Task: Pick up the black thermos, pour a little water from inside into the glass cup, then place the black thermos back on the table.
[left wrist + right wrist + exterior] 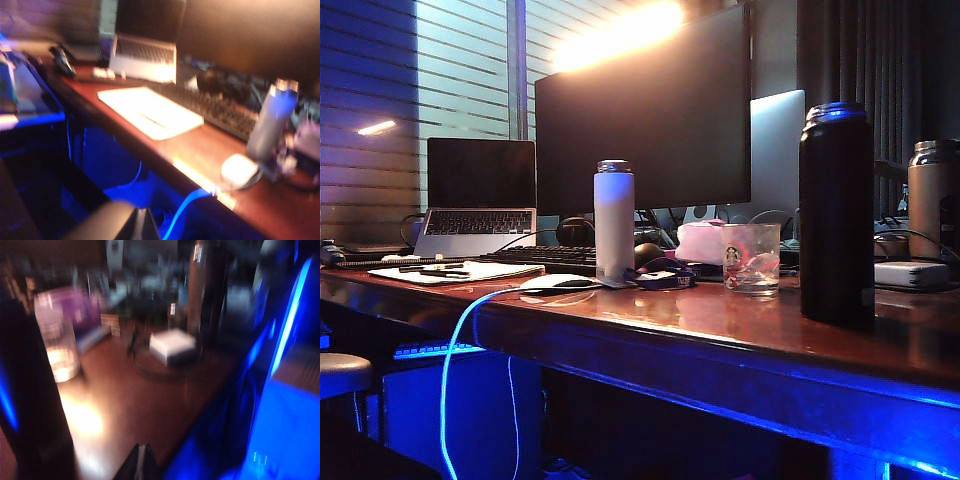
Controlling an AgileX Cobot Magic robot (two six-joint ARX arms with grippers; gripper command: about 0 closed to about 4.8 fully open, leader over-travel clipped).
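Thermos: black thermos (pixel 836 215) stands near the table's (pixel 720 320) front edge; probably heavy, rigid, smooth; grasp mid-body.
Cup: glass cup (pixel 751 258), fragile, just beside it.
Right gripper (pixel 141 462): clenched, empty, short of the thermos.
Left gripper (pixel 142 225): off the table's front edge, clenched, empty.

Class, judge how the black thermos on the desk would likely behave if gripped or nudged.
The black thermos stands tall and narrow on the glossy table, so a high nudge may tip it. Its smooth round wall probably slips. Holding water, it is likely heavy.

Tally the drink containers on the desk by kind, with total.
Bottles/flasks: 3 – black thermos, white bottle, steel-grey flask
Glass cups: 1 – glass cup
Total: 4
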